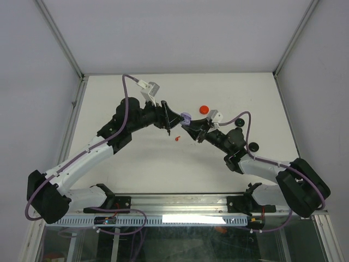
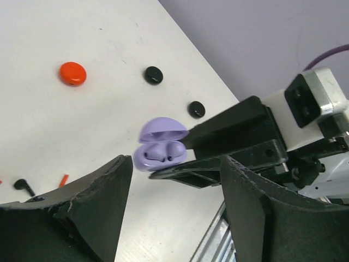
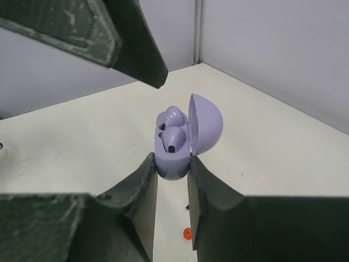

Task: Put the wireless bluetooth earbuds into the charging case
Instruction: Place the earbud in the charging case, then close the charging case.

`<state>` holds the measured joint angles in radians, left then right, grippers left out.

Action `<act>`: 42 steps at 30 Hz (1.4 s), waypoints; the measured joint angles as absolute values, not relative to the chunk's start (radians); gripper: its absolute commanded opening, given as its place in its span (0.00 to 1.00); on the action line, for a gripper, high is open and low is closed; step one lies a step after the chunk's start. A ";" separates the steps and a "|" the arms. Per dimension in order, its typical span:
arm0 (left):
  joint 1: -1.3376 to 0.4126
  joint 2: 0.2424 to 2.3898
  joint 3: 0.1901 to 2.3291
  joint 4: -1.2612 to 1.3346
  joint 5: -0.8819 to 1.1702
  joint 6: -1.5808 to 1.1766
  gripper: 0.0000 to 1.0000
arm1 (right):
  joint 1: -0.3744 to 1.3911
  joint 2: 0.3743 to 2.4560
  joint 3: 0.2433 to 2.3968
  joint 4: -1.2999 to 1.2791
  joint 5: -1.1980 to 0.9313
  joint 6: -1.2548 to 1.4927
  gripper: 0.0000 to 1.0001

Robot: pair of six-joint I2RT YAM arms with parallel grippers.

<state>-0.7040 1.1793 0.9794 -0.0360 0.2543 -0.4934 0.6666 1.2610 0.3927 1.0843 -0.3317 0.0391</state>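
On the left, the left gripper [image 1: 172, 124] stands spread with nothing between its fingers, its tips just beside the lavender charging case [image 3: 173, 161], which is held up off the table [image 1: 120, 98] near the middle. The lid [image 3: 207, 124] is swung open and 2 lavender earbuds [image 3: 175, 139] sit side by side in their wells. The right gripper [image 3: 173, 173] pinches the base of the case from both sides.

By the look of it the lavender pair is in, and the step in hand is clearing the left fingers. That goes best by drawing them straight back, away from the hinged lid, so no fingertip catches a bud or twists the case in the other grip. The right arm should hold steady meanwhile.

Below the case a red earbud [image 1: 177, 138] lies loose on the table, and the left wrist view shows a black earbud [image 2: 23, 185] too. Further right lie a red case [image 1: 204, 108] and 2 black cases [image 1: 238, 123].
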 measured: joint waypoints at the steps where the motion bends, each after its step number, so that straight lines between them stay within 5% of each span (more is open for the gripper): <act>1: -0.678 1.174 0.979 -0.041 0.273 -0.486 0.71 | 0.667 1.250 0.393 1.073 -0.340 0.036 0.00; 10: -0.589 1.172 0.985 -0.090 0.438 -0.458 0.77 | 0.667 1.208 0.439 0.989 -0.455 0.025 0.00; 26: -0.561 1.261 1.007 0.083 0.738 -0.537 0.66 | 0.666 1.214 0.499 0.941 -0.657 0.071 0.00; 42: -0.533 1.259 0.983 0.181 0.863 -0.623 0.70 | 0.640 1.232 0.501 0.899 -0.702 0.112 0.00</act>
<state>-0.5335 1.2594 0.9829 0.1814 0.8627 -0.6228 0.6395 1.2320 0.5011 0.8989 -0.7021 0.1120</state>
